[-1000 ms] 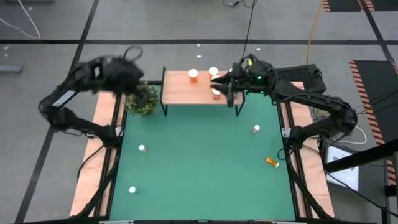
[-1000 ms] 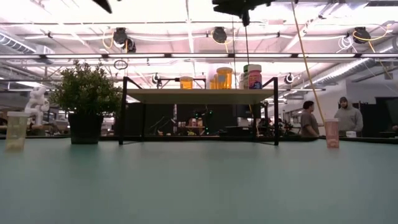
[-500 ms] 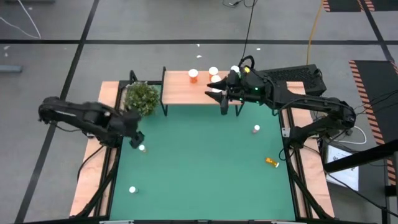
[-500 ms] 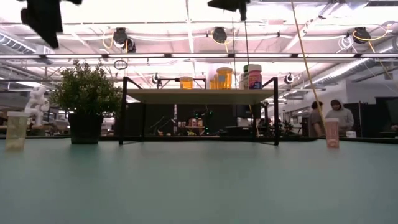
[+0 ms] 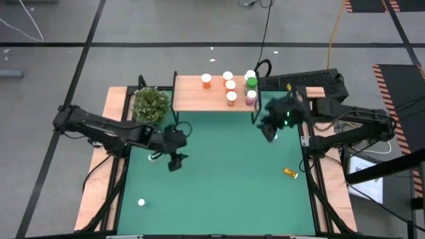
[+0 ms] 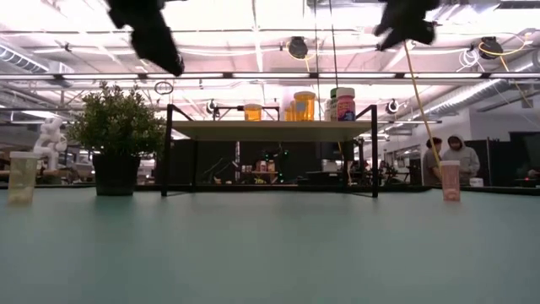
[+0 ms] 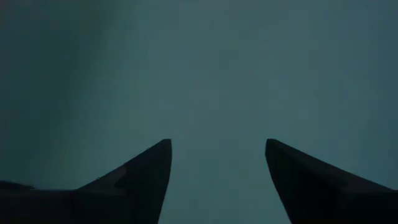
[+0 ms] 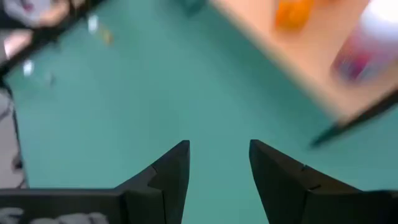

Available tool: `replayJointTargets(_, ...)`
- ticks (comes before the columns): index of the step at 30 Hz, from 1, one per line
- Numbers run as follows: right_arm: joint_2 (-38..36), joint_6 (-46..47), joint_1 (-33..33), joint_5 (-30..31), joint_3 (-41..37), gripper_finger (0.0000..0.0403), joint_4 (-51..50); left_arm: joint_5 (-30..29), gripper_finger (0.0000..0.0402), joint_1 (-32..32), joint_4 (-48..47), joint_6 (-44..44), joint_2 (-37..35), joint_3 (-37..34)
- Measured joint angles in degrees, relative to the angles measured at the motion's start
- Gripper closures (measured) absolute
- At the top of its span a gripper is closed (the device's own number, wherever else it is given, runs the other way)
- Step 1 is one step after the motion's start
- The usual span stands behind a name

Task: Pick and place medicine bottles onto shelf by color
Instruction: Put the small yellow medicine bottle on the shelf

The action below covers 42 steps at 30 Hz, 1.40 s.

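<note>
The light-wood shelf (image 5: 199, 96) stands at the mat's far edge. It carries several orange bottles (image 5: 230, 85), a green-capped bottle (image 5: 250, 82) and a pink one (image 5: 251, 97). On the mat are a white-capped bottle (image 5: 141, 202) near left, another (image 5: 153, 157) beside my left arm, and an orange bottle (image 5: 290, 172) lying at the right. My left gripper (image 5: 176, 164) hangs open over bare mat (image 7: 217, 180). My right gripper (image 5: 269, 133) is open above the mat, near side of the shelf's right end (image 8: 219, 180). A pink bottle (image 6: 450, 181) stands on the mat below it.
A bushy potted plant (image 5: 151, 105) stands left of the shelf. A pale bottle (image 6: 22, 177) shows at the mat's left in the low view. Wooden table borders (image 5: 113, 133) flank the mat. People (image 6: 458, 159) stand in the room behind the table.
My left gripper has swung from beside the plant toward the near edge and rightward, past the white-capped bottle, and now hangs over the mat's left middle. My right gripper has drawn away from the shelf toward the near right. The bottles on the shelf have stayed in place.
</note>
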Motion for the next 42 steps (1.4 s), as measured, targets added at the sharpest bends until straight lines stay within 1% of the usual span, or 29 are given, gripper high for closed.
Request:
replayJointTargets(2, -0.85, 4.15, 3.45, 0.06, -2.43, 0.0243, -0.58, 0.07, 0.0154, 1.71, -1.48, 2.28, 2.01, 2.31)
replayJointTargets(4, -1.75, 8.28, 6.75, 0.53, -5.14, 0.0243, 1.79, 0.81, 0.0163, 3.34, -5.41, 3.06, 3.13, 4.81)
replayJointTargets(6, -2.11, 12.15, 10.02, 2.85, -8.00, 0.0243, 5.12, 2.18, 0.0169, 4.47, -10.12, 2.63, 3.41, 6.97)
replayJointTargets(8, -2.10, 14.97, 13.25, 6.10, -10.90, 0.0243, 9.29, 4.83, 0.0171, 5.08, -16.21, 0.88, 3.30, 7.53)
replayJointTargets(10, -2.10, 16.48, 15.74, 9.30, -13.71, 0.0243, 14.26, 5.90, 0.0171, 4.85, -21.19, -1.96, 2.74, 6.22)
replayJointTargets(12, -2.00, 17.64, 17.65, 12.17, -16.73, 0.0243, 20.24, 6.35, 0.0172, 3.82, -25.56, -4.38, 1.59, 3.02)
replayJointTargets(13, -1.90, 18.12, 18.31, 13.58, -18.36, 0.0243, 23.12, 6.56, 0.0172, 3.09, -26.30, -5.03, 0.74, 0.89)
replayJointTargets(16, -1.88, 18.98, 19.46, 15.99, -23.22, 0.0243, 32.63, 9.53, 0.0172, 0.86, -27.38, -8.48, -2.36, -5.39)
replayJointTargets(18, -1.89, 20.11, 19.47, 16.51, -25.98, 0.0243, 38.03, 11.23, 0.0172, -0.08, -27.17, -12.16, -4.54, -8.22)
replayJointTargets(22, -1.93, 20.16, 19.39, 16.75, -29.08, 0.0243, 44.67, 10.59, 0.0172, -0.71, -26.80, -17.00, -8.40, -12.86)
replayJointTargets(29, -1.93, 17.51, 17.90, 16.59, -29.70, 0.0243, 45.33, 10.99, 0.0172, -0.23, -23.23, -16.62, -12.31, -19.51)
replayJointTargets(35, -1.91, 17.06, 17.75, 16.45, -29.70, 0.0243, 45.50, 11.15, 0.0172, -0.21, -19.26, -14.01, -12.19, -23.14)
replayJointTargets(42, -1.91, 16.93, 17.75, 16.27, -29.70, 0.0243, 45.52, 11.63, 0.0172, 0.85, -15.68, -15.06, -12.22, -26.15)
